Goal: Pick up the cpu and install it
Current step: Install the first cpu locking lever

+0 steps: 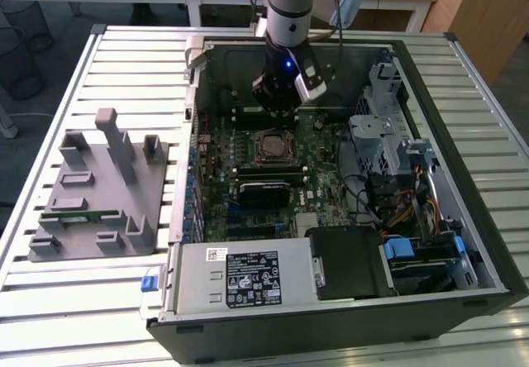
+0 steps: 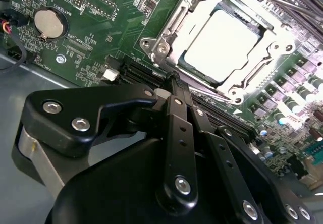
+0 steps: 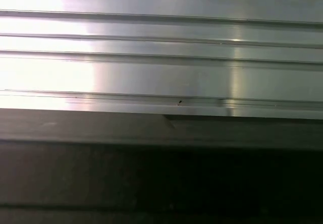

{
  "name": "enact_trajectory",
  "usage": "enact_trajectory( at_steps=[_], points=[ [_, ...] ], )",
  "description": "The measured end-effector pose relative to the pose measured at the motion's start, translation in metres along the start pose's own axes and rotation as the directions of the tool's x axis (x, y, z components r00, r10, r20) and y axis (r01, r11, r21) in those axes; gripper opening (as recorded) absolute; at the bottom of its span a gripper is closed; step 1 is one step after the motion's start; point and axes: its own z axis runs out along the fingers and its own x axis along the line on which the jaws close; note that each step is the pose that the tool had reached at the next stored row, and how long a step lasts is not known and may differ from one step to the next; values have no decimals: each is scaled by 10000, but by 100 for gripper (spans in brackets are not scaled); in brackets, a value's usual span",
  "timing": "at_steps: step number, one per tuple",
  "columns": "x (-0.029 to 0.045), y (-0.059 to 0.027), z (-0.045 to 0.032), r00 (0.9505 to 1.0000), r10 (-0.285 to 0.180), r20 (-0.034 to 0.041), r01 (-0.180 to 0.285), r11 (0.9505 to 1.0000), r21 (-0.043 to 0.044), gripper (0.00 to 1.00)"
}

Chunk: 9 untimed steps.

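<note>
Ribbed metal tabletop (image 1: 107, 317) carries an open computer case (image 1: 463, 284) and, to the exterior view's left, a grey fixture (image 1: 99, 193). Inside the case the arm's pincer (image 1: 279, 109) hangs just above the green motherboard (image 1: 318, 169), near the socket (image 1: 273, 146). In the second wrist view the cpu (image 2: 224, 45) already sits in the socket's metal frame, apart from the black fingers (image 2: 174, 90), which meet at their tips, closed on nothing.

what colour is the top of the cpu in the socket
Silvery-white, glaring under the light; the cpu shows best in the second wrist view.
</note>
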Motion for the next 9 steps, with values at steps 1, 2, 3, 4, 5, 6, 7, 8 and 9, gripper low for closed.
enact_trajectory(
  at_steps=[1,2,3,4,5,6,7,8,9],
  points=[
    [0,-1,8,10000,1,0,-1,10000,-1,11],
    [-1,-2,16,10000,1,0,-1,10000,0,11],
    [-1,-3,25,10000,0,0,0,10000,-1,11],
    [-1,-4,34,10000,0,0,0,10000,1,11],
    [-1,-6,43,10000,0,0,0,10000,0,11],
    [-1,-7,50,10000,0,0,0,10000,0,11],
    [-1,-8,54,10000,0,-1,0,10000,0,11],
    [0,-9,55,10000,0,-2,0,10000,1,11],
    [-1,-9,55,10000,0,-2,0,10000,1,11]
  ],
)
